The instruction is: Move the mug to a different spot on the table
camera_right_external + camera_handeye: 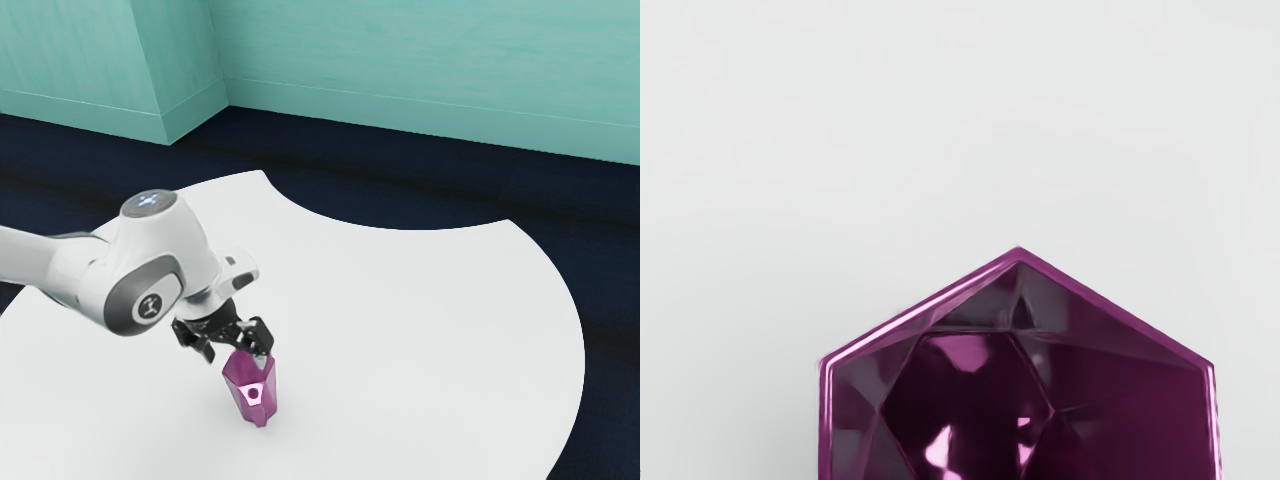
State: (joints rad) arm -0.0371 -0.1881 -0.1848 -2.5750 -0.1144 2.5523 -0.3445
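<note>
Magenta mug [254,392]: faceted and glossy, with a six-sided rim; it stands upright, its mouth up.
Mug position: over the part of the table [420,330] nearest the camera, closer to that near edge than to the far curved edge, and on the exterior view's left half.
Mug contact with table: the base rests on the surface.
Gripper [238,345]: black, directly above the mug's mouth and pointing down at it.
Fingers: set apart, still above the mug's rim, not gripping it.
Arm [110,270]: white and grey, entering from the exterior view's left.
Wrist view: the mug [1020,390] sits right under the hand, its dark interior facets visible, with bare white table [940,120] beyond the rim.
Table: white, with a curved outline.
Surroundings: dark floor [400,170], teal wall [400,50].
</note>
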